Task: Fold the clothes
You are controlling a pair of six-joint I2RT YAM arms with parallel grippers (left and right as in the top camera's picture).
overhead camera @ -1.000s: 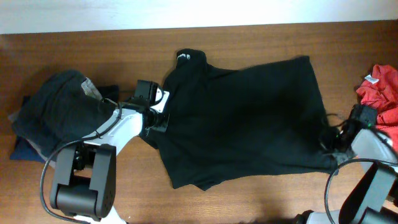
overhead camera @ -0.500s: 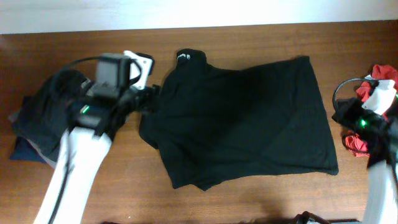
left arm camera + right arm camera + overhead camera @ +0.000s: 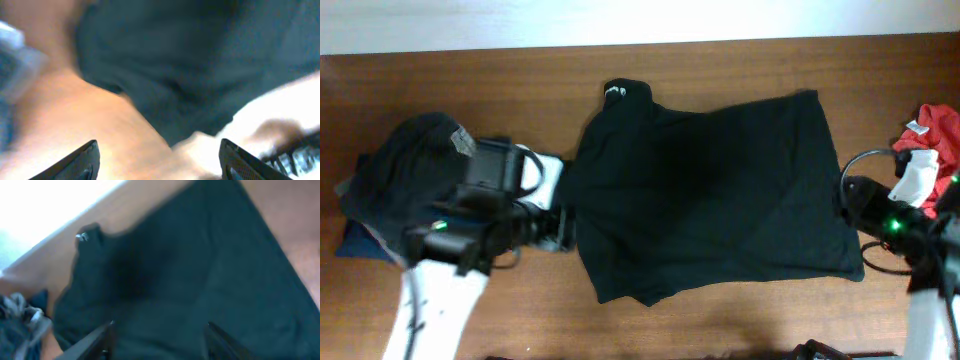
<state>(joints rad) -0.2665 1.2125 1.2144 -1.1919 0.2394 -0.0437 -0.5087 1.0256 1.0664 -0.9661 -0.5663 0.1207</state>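
The black garment [image 3: 710, 190] lies spread flat across the middle of the wooden table [image 3: 740, 60]. Its long axis runs side to side, with the neck [image 3: 617, 92] at the far left and the hem to the right. The left claw [image 3: 159, 150] hangs at its left edge, fingers spread, holding nothing. The right claw [image 3: 160, 327] hovers over the hem end, likewise released. A grey pile [image 3: 400, 170] sits on the left and a red cloth [image 3: 940, 130] on the right.
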